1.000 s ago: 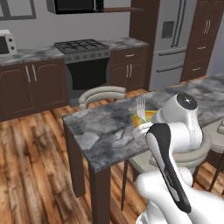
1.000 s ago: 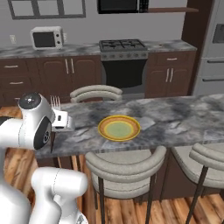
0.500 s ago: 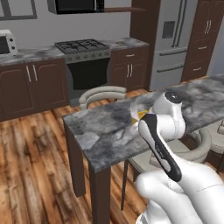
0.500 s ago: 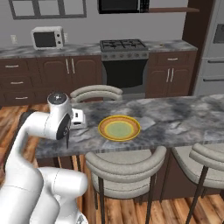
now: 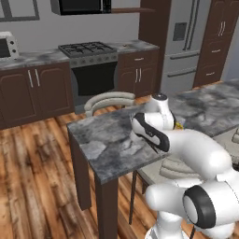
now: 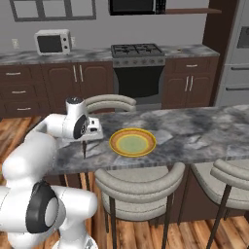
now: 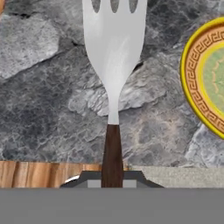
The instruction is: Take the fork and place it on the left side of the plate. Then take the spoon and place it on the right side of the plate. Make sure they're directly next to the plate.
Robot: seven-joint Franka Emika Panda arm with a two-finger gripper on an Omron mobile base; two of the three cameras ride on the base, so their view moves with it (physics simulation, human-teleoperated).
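The fork (image 7: 113, 65) is held by its dark handle between the jaws (image 7: 112, 177), which are closed on it; its silver tines point away from the hand, out over the grey marbled surface (image 7: 39, 105). In the hand view the fork stands apart from the plate (image 7: 205, 74), whose yellow rim and patterned orange ring curve in at the right edge, with bare stone between the two. A sliver of something orange shows at the top left corner of that view, too little to name.

From the right base view the jaws (image 6: 85, 139) hang over the surface (image 6: 194, 131) just left of the plate (image 6: 132, 142), with the fork (image 6: 84, 149) showing as a thin dark line below the hand. The plate lies flat near the front edge. A padded stool (image 6: 141, 187) stands in front of the surface below the plate, another (image 6: 108, 103) behind it.

From the left base view the arm (image 5: 186, 149) reaches across the surface (image 5: 107, 140), and its white body hides part of the fork. A stove (image 5: 88, 49) stands at the back wall.
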